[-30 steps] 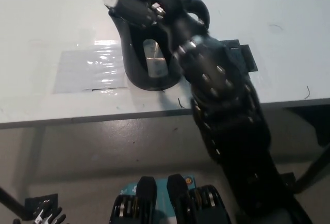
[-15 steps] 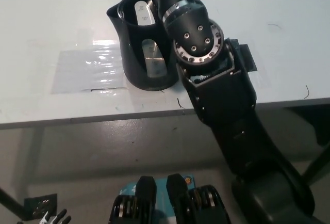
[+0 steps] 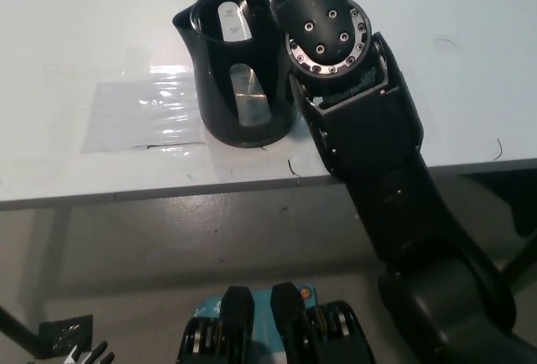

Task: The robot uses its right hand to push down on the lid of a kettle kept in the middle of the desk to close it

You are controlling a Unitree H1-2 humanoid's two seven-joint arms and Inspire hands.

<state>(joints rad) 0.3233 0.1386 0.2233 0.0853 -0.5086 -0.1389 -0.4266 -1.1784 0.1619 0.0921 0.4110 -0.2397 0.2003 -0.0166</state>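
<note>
white desk [image 3: 101, 37] under a steep downward view, grey floor below its front edge. low at far left, well below the kettle: tips of white left hand [image 3: 88, 354], fingers apart, holding nothing. left of the kettle: clear shiny sheet [image 3: 143, 112] flat on desk. mid-desk: black kettle [image 3: 239, 70], upright, top open, inside visible. right of and overlapping the kettle in view: black right arm [image 3: 361, 129] reaching up past it; right hand out of frame, cannot tell its state.
</note>
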